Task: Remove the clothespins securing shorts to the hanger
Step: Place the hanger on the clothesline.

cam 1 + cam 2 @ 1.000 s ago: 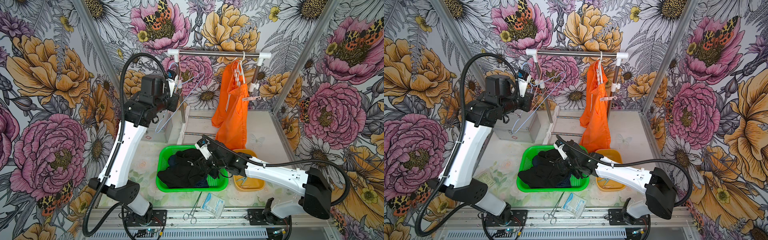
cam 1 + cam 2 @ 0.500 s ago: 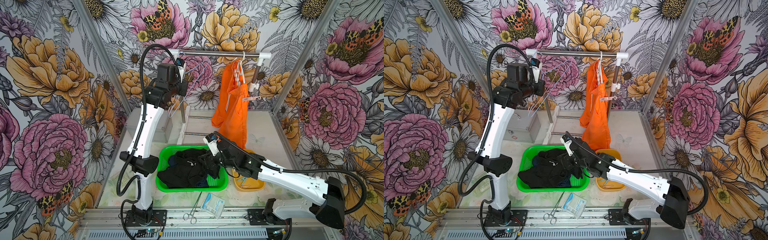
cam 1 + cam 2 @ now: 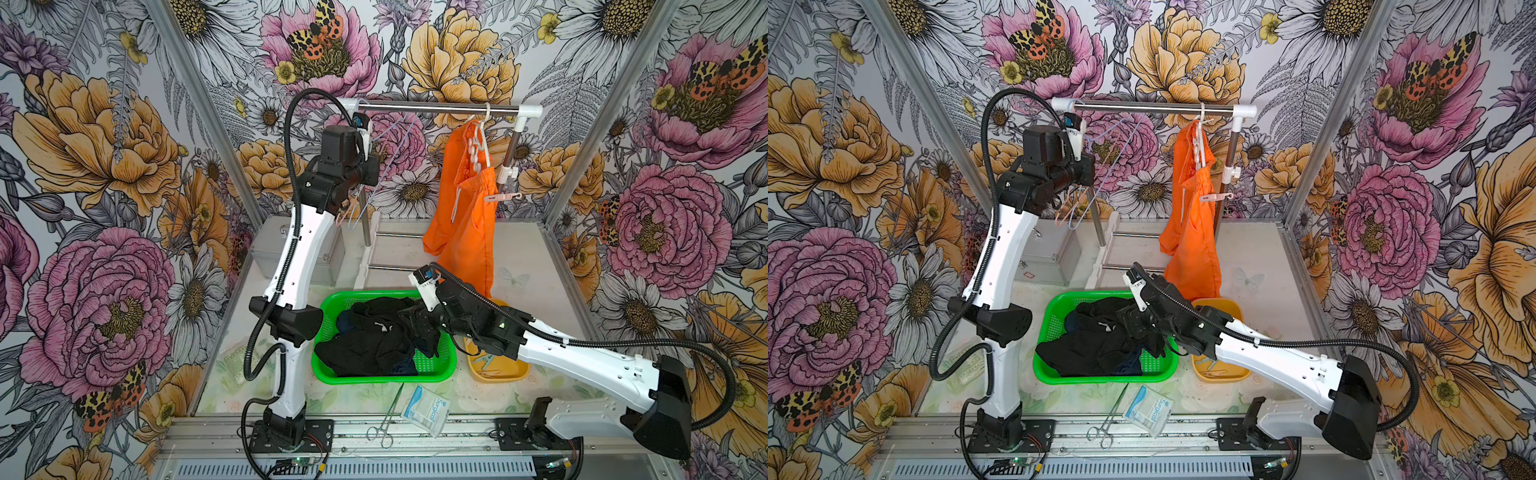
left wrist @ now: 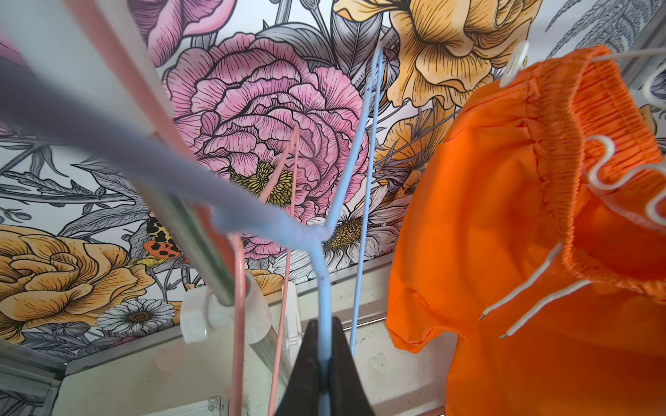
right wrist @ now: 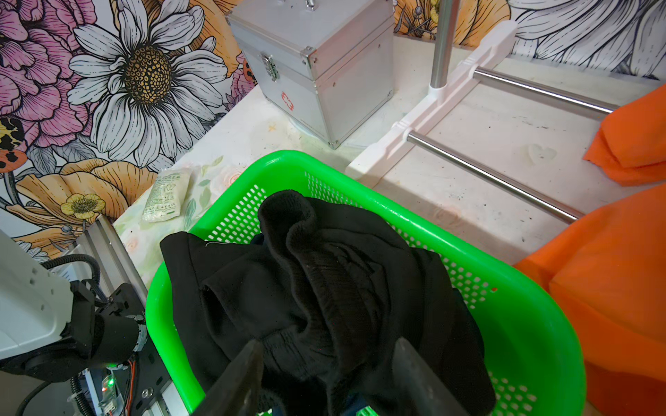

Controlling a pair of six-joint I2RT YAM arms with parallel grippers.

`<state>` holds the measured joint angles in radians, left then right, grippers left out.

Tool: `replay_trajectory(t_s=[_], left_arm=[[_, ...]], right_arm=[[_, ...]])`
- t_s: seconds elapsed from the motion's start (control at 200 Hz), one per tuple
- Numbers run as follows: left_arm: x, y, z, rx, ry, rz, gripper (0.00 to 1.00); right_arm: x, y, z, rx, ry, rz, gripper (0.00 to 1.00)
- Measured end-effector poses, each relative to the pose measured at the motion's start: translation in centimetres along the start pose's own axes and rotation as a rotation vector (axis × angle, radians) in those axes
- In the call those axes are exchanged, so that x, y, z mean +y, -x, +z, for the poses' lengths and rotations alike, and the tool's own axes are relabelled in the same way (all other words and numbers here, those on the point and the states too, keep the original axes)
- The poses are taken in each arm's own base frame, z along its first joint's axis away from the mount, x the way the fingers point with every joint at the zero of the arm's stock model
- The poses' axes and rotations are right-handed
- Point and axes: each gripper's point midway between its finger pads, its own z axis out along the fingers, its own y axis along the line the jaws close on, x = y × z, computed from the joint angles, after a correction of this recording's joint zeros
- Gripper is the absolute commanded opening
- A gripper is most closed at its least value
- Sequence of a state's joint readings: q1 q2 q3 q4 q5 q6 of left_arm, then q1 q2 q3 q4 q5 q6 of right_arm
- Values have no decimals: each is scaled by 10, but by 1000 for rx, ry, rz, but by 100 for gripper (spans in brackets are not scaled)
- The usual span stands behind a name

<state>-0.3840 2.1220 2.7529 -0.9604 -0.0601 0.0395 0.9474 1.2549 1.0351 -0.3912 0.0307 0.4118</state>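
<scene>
— Orange shorts (image 3: 465, 224) are the only pair on the rail (image 3: 436, 109)?

— Yes, on the white hanger (image 3: 478, 137) toward the right arm's end. A pale clothespin (image 3: 501, 197) bites the waistband, and the left wrist view shows a white clothespin (image 4: 514, 61) at its upper corner.

— And the other pairs?

— The black shorts (image 5: 324, 273) lie heaped in the green basket (image 5: 396, 212) on the tabletop, with a navy edge showing under them.

— The arms?

— The left gripper (image 4: 325, 326) is clamped on the blue hanger (image 4: 360, 144), bare wire, up by the rail's other end beside a pink hanger (image 4: 284, 259), also bare. The right gripper (image 5: 328, 356) hangs just above the black heap, jaws apart, holding nothing.

— Which step, then?

— I'd judge two pairs done and the empty hanger being dealt with; the orange pair is next.

— What does that call for?

— Release the blue wire once it hangs safely. Then one gripper steadies the white hanger while the other pinches a clothespin's tail ends and draws it off. The yellow tray (image 3: 519, 372) beside the basket looks like the place for it.
</scene>
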Motion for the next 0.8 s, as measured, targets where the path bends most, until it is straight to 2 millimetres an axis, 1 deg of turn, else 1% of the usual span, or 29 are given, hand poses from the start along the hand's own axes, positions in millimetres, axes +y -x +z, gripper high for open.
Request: replay_trajectory(t_s=[0.275,0.49,0.65,0.8], left_arm=[[0,13,0,-52,-1,-11,0],[2,21,1,-86,2,-22,0],[7,19,12,-95,8,-26,0],[7,8,29,-70,-2,-25,0]], right_arm=[[-1,-4,2,-1,1,18,59],[0,-1,2,-10,5,24,59],[0,0,2,-14,6,30,58],[0,-1,3,-16,7,44,57]])
